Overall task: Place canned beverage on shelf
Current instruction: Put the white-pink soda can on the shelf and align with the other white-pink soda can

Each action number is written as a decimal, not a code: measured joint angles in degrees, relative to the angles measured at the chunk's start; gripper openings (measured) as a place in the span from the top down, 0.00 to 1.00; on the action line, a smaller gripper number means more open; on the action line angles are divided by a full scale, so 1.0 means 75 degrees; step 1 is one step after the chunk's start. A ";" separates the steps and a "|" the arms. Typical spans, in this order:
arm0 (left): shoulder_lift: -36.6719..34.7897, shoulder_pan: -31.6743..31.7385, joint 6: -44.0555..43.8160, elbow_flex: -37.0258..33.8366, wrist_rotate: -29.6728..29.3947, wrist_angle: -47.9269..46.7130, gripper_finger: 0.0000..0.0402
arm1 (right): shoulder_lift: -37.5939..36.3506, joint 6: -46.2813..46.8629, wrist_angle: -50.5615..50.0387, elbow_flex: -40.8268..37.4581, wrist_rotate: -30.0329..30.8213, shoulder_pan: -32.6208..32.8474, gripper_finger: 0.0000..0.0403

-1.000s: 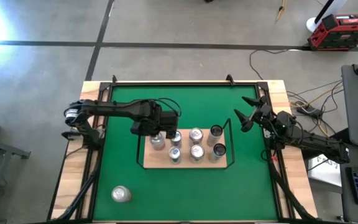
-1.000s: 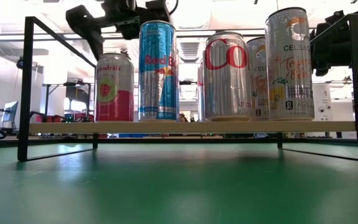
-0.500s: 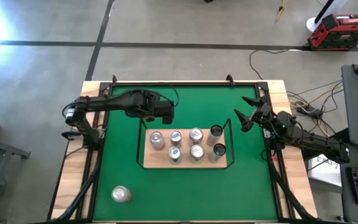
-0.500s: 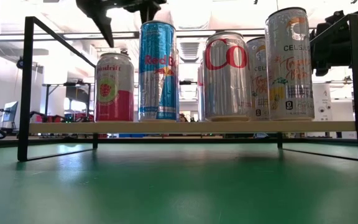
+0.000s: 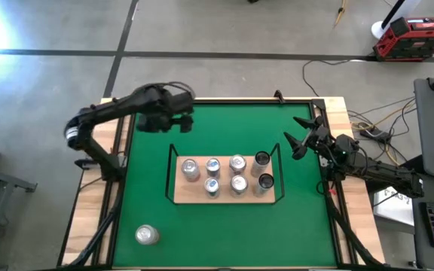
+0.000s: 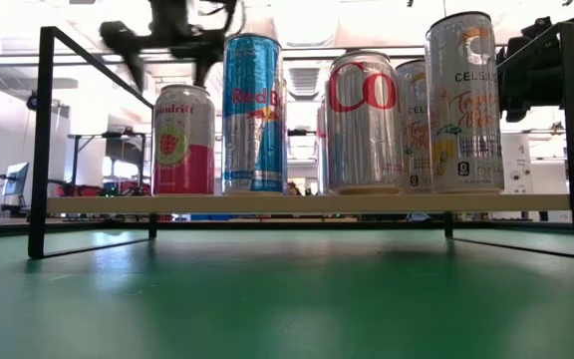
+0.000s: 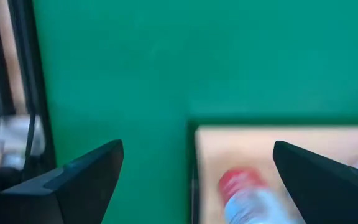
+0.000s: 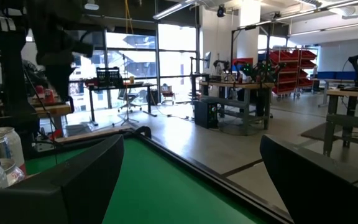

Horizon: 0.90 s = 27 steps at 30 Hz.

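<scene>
Shelf (image 5: 224, 197): flat light-wood board, centre of the high view, edged by a thin black wire rail; in the low view raised on black wire legs above the green felt tabletop (image 5: 224, 233). Seven cans upright on the board: four in the upper row, three in the lower row, leaving the lower-left corner of the board bare.

Open room: broad bare felt below the shelf, to its left and above it; narrower strip between the shelf's right rail and the right gripper (image 5: 298, 138). One more silver can (image 5: 147, 235) lying on the felt at lower left of the high view, well apart from the shelf.

Legible labels, low view: pink and green can (image 6: 183, 141) at left, lettering too small to read; blue and silver Red Bull can (image 6: 252, 113); silver can (image 6: 363, 122) with large red "Co"; pale can marked "CELSIUS" (image 6: 463, 103) at right. All cylindrical metal, glossy.

Left gripper (image 5: 166, 122): upper left of the high view, above the felt and clear of the shelf's upper-left corner, fingers spread wide, nothing between them. Left wrist view: both dark fingers (image 7: 79, 180) over green felt, shelf corner and a red-bottomed can (image 7: 244, 193) between them farther off.

Right gripper: right of the shelf near the table's right edge, fingers apart, empty.
</scene>
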 joint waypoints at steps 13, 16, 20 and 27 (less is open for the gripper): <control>-0.3473 -0.1524 -0.3518 -0.4259 0.1470 0.0747 0.01 | 0.0000 -0.0010 0.0001 -0.0003 -0.0002 0.0000 0.09; -0.3871 -0.2398 -0.4540 -0.4808 0.1649 0.1055 0.01 | 0.0000 -0.0001 0.0001 0.0000 -0.0002 -0.0002 0.09; -0.4001 -0.3679 -0.6091 -0.5116 0.1687 0.1105 0.01 | 0.0000 0.0002 0.0001 -0.0002 0.0000 -0.0003 0.09; -0.3685 -0.5912 -0.8629 -0.5128 0.1622 0.1640 0.01 | 0.0000 -0.0012 0.0001 -0.0002 -0.0002 0.0000 0.09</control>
